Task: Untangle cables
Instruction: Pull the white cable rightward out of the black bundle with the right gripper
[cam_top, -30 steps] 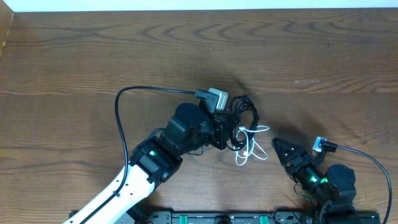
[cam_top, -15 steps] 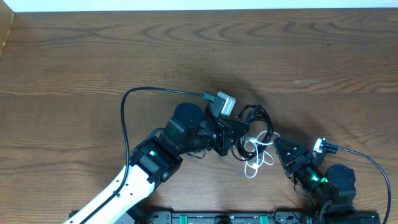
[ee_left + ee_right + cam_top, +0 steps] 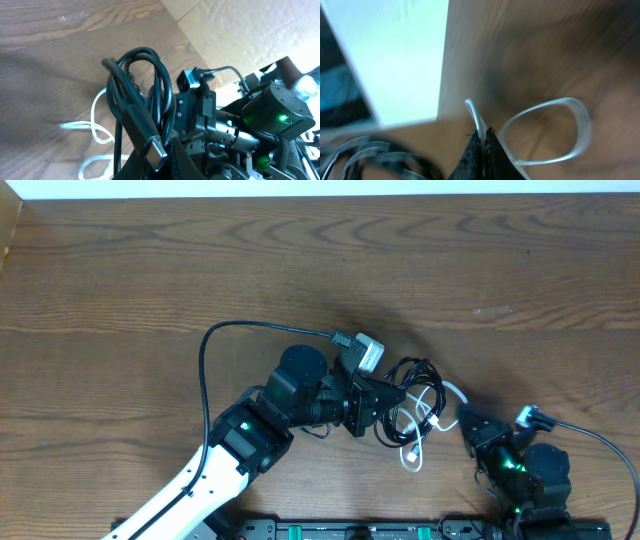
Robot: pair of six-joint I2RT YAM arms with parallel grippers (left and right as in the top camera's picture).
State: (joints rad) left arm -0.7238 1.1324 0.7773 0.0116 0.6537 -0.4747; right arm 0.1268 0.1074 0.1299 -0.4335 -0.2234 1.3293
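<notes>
A bundle of black cable [image 3: 410,378] hangs in my left gripper [image 3: 385,402], which is shut on it near mid-table. The left arm's own black lead runs in a wide arc [image 3: 205,355] to its wrist camera. In the left wrist view the black loops [image 3: 145,75] and a silver USB connector [image 3: 157,147] rise from between the fingers of the left gripper [image 3: 167,152]. A thin white cable [image 3: 428,420] threads through the black bundle. My right gripper [image 3: 465,418] is shut on that white cable [image 3: 545,130], pinched at the tips of the right gripper [image 3: 483,134].
A black rail [image 3: 370,530] runs along the table's front edge. The right arm's own black lead [image 3: 590,435] curves off to the right. The table's back edge meets a white wall [image 3: 300,188]. Cardboard [image 3: 240,30] shows behind in the left wrist view.
My left gripper carried the black bundle to the right. The right gripper, open before, closed on the white cable, whose loops shifted right.
</notes>
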